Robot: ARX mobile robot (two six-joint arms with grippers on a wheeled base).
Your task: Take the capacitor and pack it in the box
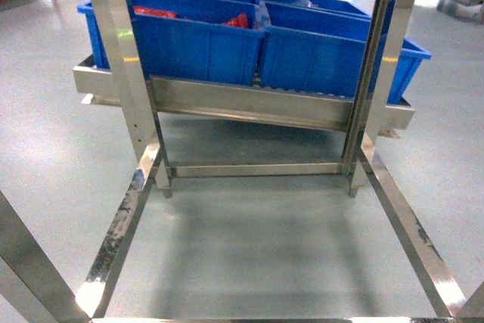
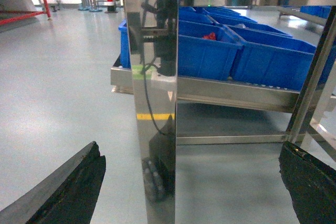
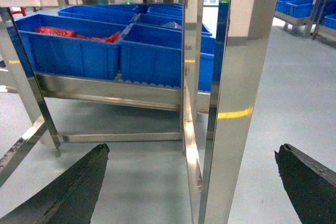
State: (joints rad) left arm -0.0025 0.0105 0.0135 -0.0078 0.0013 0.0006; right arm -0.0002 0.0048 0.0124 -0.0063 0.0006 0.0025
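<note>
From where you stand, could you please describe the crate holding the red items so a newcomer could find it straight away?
Start at the steel rack ahead, whose sloped shelf carries rows of blue crates. Go to the front row, left side: that crate sits just right of the rack's left upright. Unlike the front crate beside it, it shows red items over its rim.

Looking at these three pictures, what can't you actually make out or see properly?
- Red items in a blue crate: head view, crate wall hides most; too small to identify.
- Pink box: in no view.
- Left gripper: wrist view shows spread fingertips, frame edge cuts the rest.
- Right gripper: same.
- Back crates: front crates partly hide them.
</note>
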